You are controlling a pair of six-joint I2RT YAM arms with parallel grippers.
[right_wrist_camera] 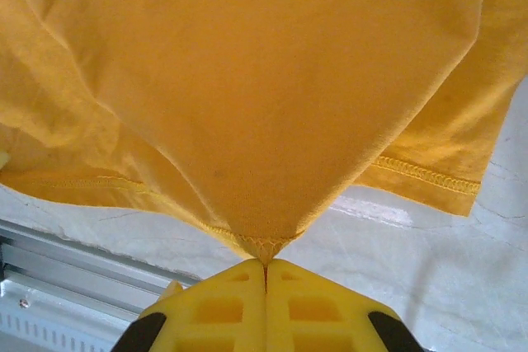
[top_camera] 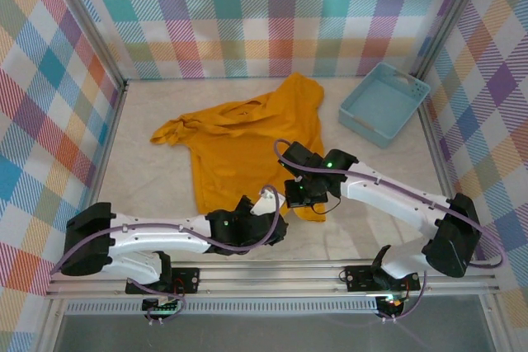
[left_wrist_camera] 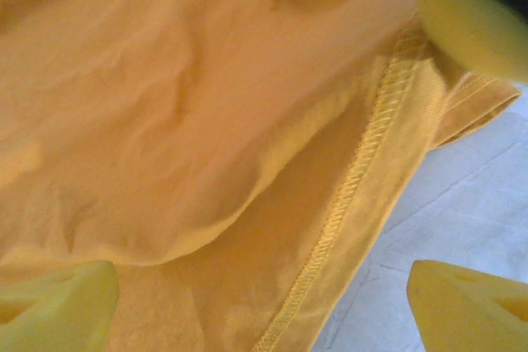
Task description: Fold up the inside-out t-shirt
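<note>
The inside-out t-shirt (top_camera: pixel 239 142) is mustard-orange and lies crumpled across the middle of the table, one sleeve pointing left. My right gripper (right_wrist_camera: pixel 266 260) is shut on a point of its stitched hem, which it holds lifted well above the table near the shirt's front right corner (top_camera: pixel 304 197). My left gripper (left_wrist_camera: pixel 264 311) is open beside it at the front edge of the shirt (top_camera: pixel 276 222). Its yellow fingertips (left_wrist_camera: pixel 58 302) stand wide apart on either side of the hem seam (left_wrist_camera: pixel 355 179). Loose fabric bulges over the seam.
A light blue basket (top_camera: pixel 384 103) sits at the back right by the checked wall. The marble table top (top_camera: pixel 148 187) is bare to the left and front of the shirt. The metal rail (top_camera: pixel 272 274) runs along the near edge.
</note>
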